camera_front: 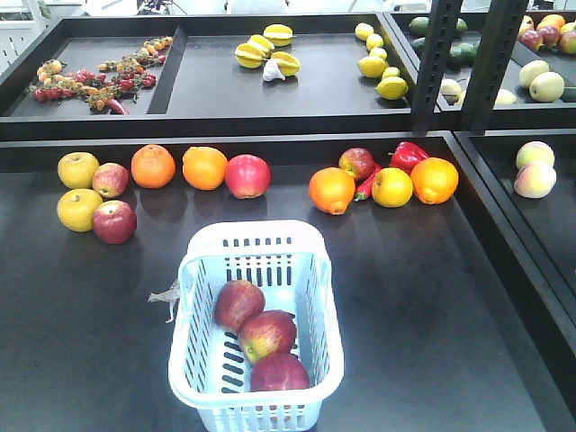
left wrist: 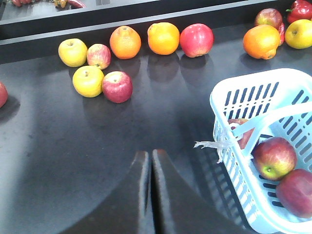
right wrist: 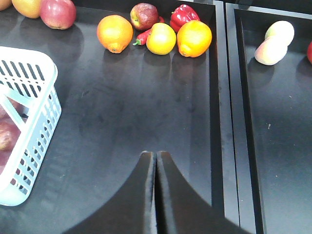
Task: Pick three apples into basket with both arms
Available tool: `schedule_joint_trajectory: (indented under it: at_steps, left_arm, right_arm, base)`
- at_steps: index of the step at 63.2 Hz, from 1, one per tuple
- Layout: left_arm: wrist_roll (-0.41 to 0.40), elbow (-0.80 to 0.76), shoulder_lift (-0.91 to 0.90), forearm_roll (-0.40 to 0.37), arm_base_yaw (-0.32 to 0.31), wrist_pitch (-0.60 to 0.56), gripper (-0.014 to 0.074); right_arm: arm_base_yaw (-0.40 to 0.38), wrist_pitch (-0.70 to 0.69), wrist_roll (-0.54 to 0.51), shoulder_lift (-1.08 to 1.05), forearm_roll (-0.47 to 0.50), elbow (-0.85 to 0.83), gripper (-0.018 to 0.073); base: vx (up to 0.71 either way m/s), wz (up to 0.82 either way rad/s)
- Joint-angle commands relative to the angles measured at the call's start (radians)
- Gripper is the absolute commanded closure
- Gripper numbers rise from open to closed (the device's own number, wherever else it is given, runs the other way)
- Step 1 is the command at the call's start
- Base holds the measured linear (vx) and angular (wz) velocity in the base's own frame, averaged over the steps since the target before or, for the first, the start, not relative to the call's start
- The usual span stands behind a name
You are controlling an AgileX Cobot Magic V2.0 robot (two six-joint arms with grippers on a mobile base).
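the pale blue basket (camera_front: 256, 324) is glossy slotted plastic, rectangular with rounded corners, its swing handle (left wrist: 273, 117) arching over the rim. it sits on a matte dark tabletop (camera_front: 81, 306). inside lie the three apples (camera_front: 267, 335), round, dark red with yellowish streaks, lined up touching one another.

the left gripper (left wrist: 150, 161) has its smooth black fingers pressed together, holding nothing, above bare tabletop; the basket lies just to its right. the right gripper (right wrist: 155, 161) is likewise closed and empty, with the basket off to its left and an orange (right wrist: 114, 33) well ahead of it.
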Motion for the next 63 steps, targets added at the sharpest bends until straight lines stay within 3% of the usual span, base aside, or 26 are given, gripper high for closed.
schedule_joint_trajectory:
  at_steps: [1, 50, 55, 63]
  left_arm:
    - [-0.009, -0.024, -0.002, 0.006, 0.003, -0.056, 0.0604]
    - [-0.011, -0.023, -0.005, 0.004, 0.003, -0.068, 0.0604]
    - [-0.011, 0.006, -0.025, -0.013, 0.003, -0.139, 0.0604]
    - [-0.011, 0.122, -0.098, -0.022, 0.003, -0.348, 0.0604]
  right_arm:
    - [-0.008, -0.065, -0.010, -0.003, -0.002, -0.026, 0.0568]
    - [-0.008, -0.065, -0.010, -0.003, -0.002, -0.026, 0.0568]
    - [-0.008, -0.067, -0.010, -0.003, -0.002, -0.026, 0.0568]
    - [-0.008, -0.065, -0.010, -0.003, -0.002, -0.026, 0.0568]
  base:
    - [0.00, 0.00]
    - [0.00, 0.00]
    - [0.00, 0.00]
    - [0.00, 0.00]
